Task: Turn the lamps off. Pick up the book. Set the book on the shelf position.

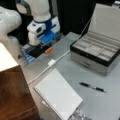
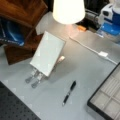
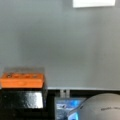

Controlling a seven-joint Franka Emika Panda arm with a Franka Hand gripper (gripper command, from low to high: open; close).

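You can't tell how your gripper [image 1: 43, 46] holds its fingers; it hangs low beside an orange block [image 1: 48, 50] at the table's [image 1: 100, 100] far edge. The book [image 1: 58, 96], pale with a spiral edge, lies well apart, untouched. Only a front view shows the lit lamp [image 2: 68, 10] and the shelf position [image 2: 21, 11] behind the book.

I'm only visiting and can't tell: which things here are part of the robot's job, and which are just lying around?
Part of the job:
- lit lamp
- book propped on a stand
- shelf position, dark wood
- pincer, at the table's far edge by an orange block

Lying about:
- pen
- compartment box, lid open
- white cable
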